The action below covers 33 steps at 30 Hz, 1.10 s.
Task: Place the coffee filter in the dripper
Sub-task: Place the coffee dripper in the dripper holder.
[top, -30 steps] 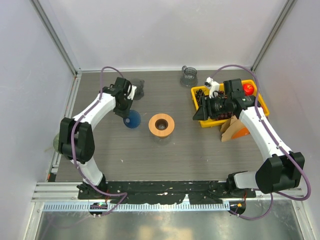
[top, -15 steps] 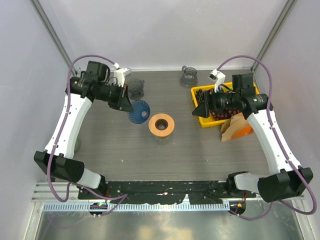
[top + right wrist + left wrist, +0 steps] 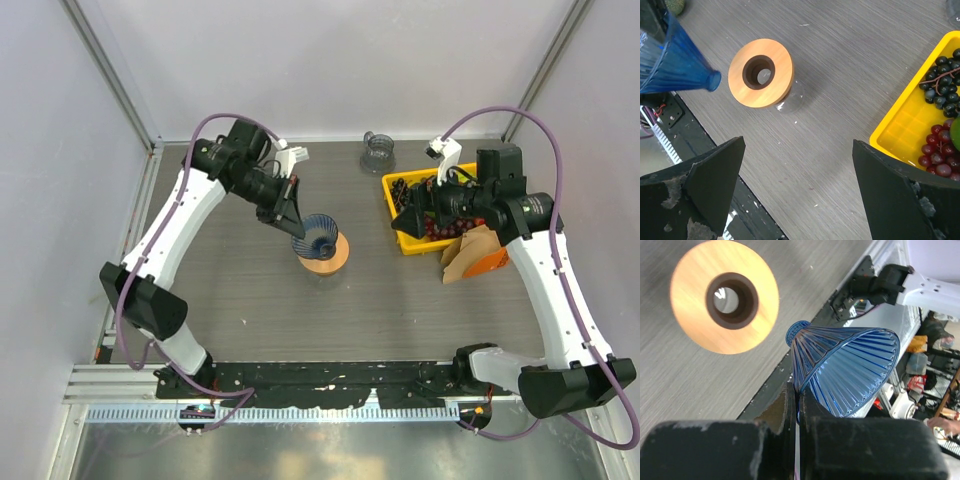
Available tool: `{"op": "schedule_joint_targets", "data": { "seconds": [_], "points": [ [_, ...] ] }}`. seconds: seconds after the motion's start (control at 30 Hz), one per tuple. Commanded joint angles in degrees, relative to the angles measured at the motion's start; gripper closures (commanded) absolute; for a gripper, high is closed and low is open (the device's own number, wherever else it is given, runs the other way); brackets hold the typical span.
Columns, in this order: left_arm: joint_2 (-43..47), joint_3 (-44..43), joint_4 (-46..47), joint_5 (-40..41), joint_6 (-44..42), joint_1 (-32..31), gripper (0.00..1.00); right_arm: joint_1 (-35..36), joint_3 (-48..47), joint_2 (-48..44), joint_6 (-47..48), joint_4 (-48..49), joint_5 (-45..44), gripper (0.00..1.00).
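My left gripper (image 3: 296, 215) is shut on the rim of a blue ribbed cone dripper (image 3: 316, 237) and holds it tilted in the air, over the near-left edge of a wooden ring (image 3: 336, 259) that tops a glass carafe. In the left wrist view the dripper (image 3: 845, 370) is pinched between the fingers, with the ring (image 3: 695, 290) below and to the side. Brown paper coffee filters (image 3: 462, 258) lie at the right, near the yellow tray. My right gripper (image 3: 402, 225) is open and empty above the table, between ring and tray; its view shows the ring (image 3: 775, 87) and dripper (image 3: 670, 65).
A yellow tray (image 3: 410, 247) with dark and red grapes (image 3: 940, 80) stands at the right. An orange holder (image 3: 485, 265) lies under the filters. A small glass cup (image 3: 377, 152) stands at the back. Enclosure walls ring the table.
My left arm has lifted the blue dripper off the table and carried it right, over the wooden ring. My right arm has risen slightly and stays open.
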State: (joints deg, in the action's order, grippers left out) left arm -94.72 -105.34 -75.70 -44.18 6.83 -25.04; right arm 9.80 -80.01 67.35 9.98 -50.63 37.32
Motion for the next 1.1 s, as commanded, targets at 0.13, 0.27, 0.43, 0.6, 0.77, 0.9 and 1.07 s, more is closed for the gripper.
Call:
{"op": "schedule_joint_targets", "data": {
  "seconds": [0.13, 0.27, 0.43, 0.6, 0.77, 0.9, 1.07],
  "points": [
    [-3.6, -5.3, -0.9, 8.5, 0.9, 0.4, 1.0, 0.4, -0.8, -2.1, 2.2, -1.8, -1.5, 0.05],
    [-5.7, -6.3, -0.9, 8.7, 0.6, 0.2, 1.0, 0.5, -0.5, -1.9, 2.2, -2.0, -1.8, 0.04],
    [-7.3, -5.7, -0.8, 9.0, -0.1, 0.0, 1.0, 0.4, -0.3, -1.3, 1.8, -2.0, -2.2, 0.04],
    [-8.4, -5.7, -0.4, 9.6, -0.3, -0.7, 1.0, 0.4, -0.3, -0.7, 1.4, -2.0, -2.1, 0.05],
    [-9.0, -4.5, 0.4, 10.8, -0.1, -1.2, 1.0, 0.4, -0.4, -0.3, 1.3, -2.3, -2.0, 0.05],
    [-9.8, -4.2, 1.3, 11.9, 0.5, -1.3, 1.0, 0.5, -0.4, -0.5, 1.4, -2.5, -2.1, 0.05],
    [-11.1, -4.9, 1.7, 12.2, 0.6, -1.4, 1.0, 0.5, 0.6, -1.2, 1.4, -2.7, -2.0, 0.05]
  ]
}}
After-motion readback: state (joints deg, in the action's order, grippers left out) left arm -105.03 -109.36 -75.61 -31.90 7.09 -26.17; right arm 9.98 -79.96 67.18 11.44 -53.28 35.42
